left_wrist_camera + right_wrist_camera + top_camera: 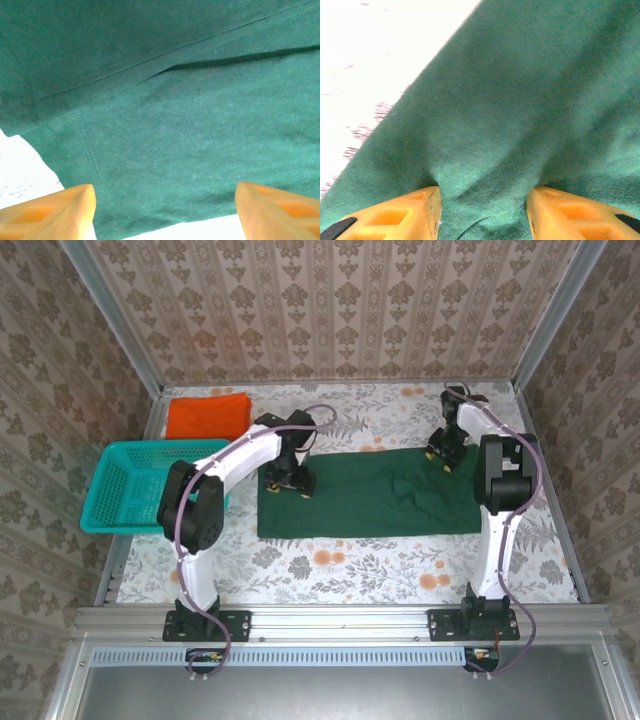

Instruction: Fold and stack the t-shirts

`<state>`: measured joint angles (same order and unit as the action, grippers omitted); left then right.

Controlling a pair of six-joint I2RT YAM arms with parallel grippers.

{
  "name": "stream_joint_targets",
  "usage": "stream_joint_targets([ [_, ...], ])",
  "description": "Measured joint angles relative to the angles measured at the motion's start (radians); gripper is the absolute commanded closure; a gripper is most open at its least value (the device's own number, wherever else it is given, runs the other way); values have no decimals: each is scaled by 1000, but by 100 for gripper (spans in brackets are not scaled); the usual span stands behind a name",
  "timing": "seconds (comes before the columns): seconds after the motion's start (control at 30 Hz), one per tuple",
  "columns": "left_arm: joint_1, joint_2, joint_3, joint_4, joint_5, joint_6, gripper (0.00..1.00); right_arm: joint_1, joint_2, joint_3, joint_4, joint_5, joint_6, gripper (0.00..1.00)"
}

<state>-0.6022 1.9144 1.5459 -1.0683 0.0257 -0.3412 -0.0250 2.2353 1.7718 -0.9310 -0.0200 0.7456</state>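
Note:
The dark green t-shirt [370, 502] lies folded into a long flat rectangle across the middle of the table. The orange t-shirt [207, 415] sits folded at the back left. My left gripper [288, 483] hovers over the green shirt's far left corner. In the left wrist view it [165, 200] is open wide, with the shirt's hem [165, 150] flat below the fingers. My right gripper [441, 457] is at the far right corner. Its jaws [484, 200] are partly closed, pressing into green cloth [520, 100] that bunches into a ridge between them.
A teal mesh basket [150, 445] stands at the left edge of the table, beside my left arm's elbow. Patterned walls and metal posts close in the back and sides. Flowered tablecloth [350, 565] shows in front of the green shirt.

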Motion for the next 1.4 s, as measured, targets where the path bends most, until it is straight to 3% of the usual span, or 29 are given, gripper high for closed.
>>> stream_joint_targets([
  [0.23,2,-89,-68,-6,-11,22,27,88,213,377,-79,8,22,47],
  [0.43,-8,-117,-123,-10,5,50,27,181,566,1035,-190,7,12,39],
  [0.57,-48,-122,-134,-12,37,85,27,221,711,1301,-200,-39,22,33],
  [0.87,-106,-26,-137,-5,113,124,29,252,655,1324,-259,-59,12,25],
  [1.17,-158,54,-137,30,195,124,29,211,303,1342,-565,99,-89,26],
  [1.4,-214,148,-75,0,256,115,31,226,58,1131,-652,215,-146,23],
])
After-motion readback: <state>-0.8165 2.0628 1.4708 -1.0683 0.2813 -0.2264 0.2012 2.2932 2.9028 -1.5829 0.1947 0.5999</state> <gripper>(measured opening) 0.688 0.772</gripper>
